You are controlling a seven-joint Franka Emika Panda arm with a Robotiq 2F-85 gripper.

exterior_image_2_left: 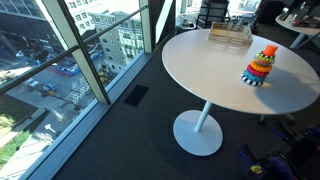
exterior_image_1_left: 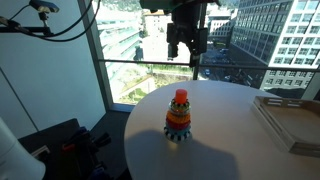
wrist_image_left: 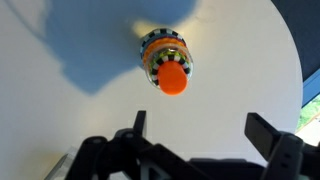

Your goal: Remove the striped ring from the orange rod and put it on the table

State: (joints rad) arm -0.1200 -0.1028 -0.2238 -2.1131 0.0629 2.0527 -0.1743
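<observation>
A small ring-stacking toy stands on the round white table (exterior_image_1_left: 225,140). Its orange rod (exterior_image_1_left: 181,97) is upright, with the rounded top showing in the wrist view (wrist_image_left: 174,80). The striped ring (exterior_image_1_left: 178,131) lies at the bottom of the stack, under the plain coloured rings. It also shows in an exterior view (exterior_image_2_left: 255,79) and in the wrist view (wrist_image_left: 160,40). My gripper (exterior_image_1_left: 187,40) hangs high above the toy, well clear of it. In the wrist view my gripper (wrist_image_left: 200,128) is open and empty, with the toy ahead of the fingers.
A pale rectangular tray (exterior_image_1_left: 290,122) lies on the table beyond the toy, also seen in an exterior view (exterior_image_2_left: 230,36). The table stands on one pedestal foot (exterior_image_2_left: 198,135) next to floor-to-ceiling windows (exterior_image_2_left: 60,60). The table edge (wrist_image_left: 290,60) curves near the toy.
</observation>
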